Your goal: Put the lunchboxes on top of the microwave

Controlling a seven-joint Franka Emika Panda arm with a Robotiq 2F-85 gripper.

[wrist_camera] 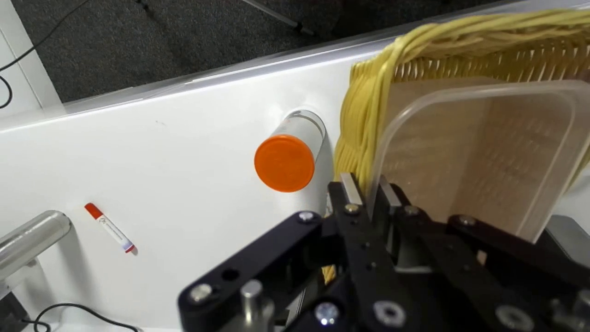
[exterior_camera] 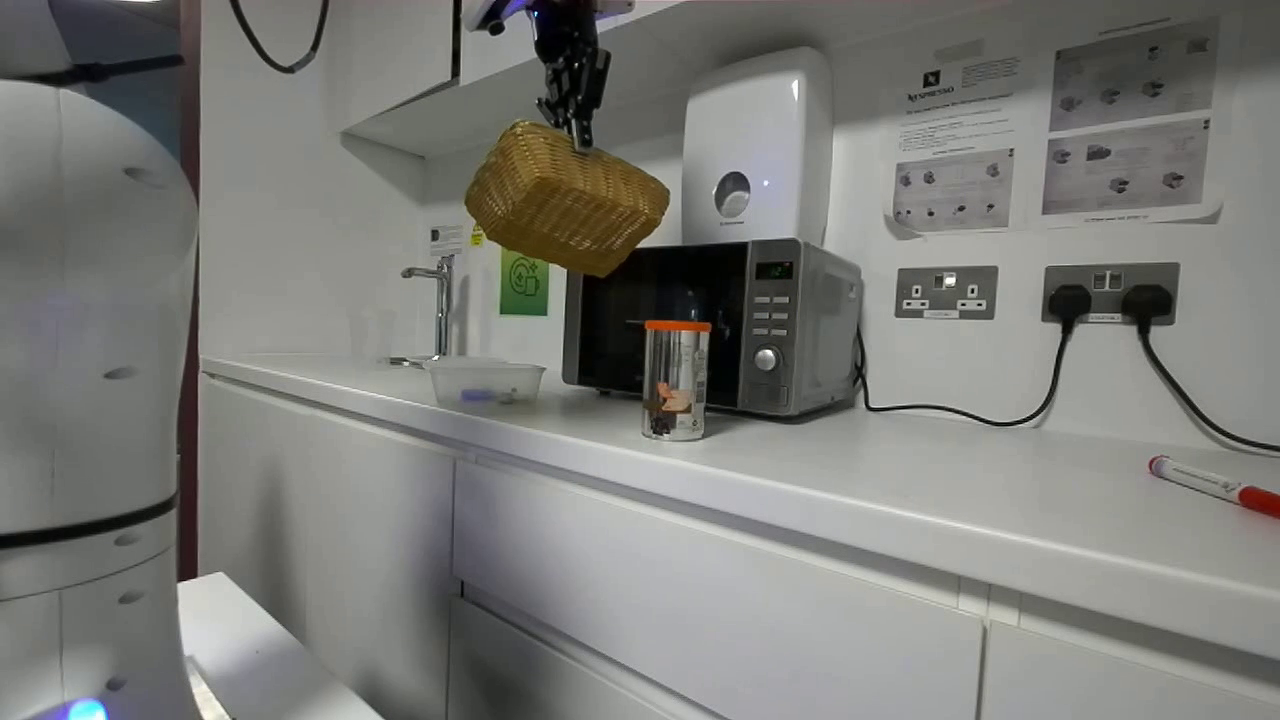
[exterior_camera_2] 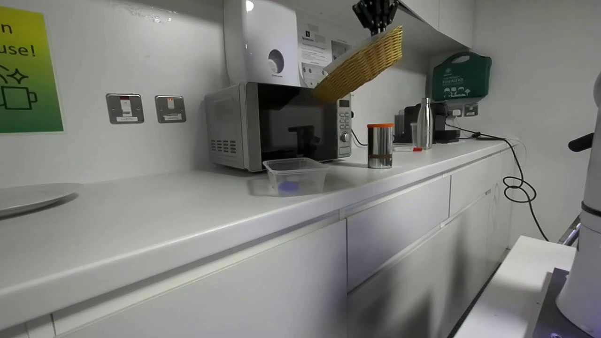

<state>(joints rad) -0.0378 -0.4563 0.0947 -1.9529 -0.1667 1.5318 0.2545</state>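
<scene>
white counter below, gripper pinching a tilted wicker basket

A white worktop runs from nine o'clock to four o'clock in an exterior view, above flat white base cabinet fronts between five and six and below white wall cupboards at eleven o'clock; the white wall behind carries printed notices at two and metal-plated power sockets near three. In an exterior view, a green first aid case hangs at two o'clock, a yellow-and-green poster at ten, and soft shadows blur the fronts at five. The wrist view shows dark grey carpet at eleven o'clock.
</scene>
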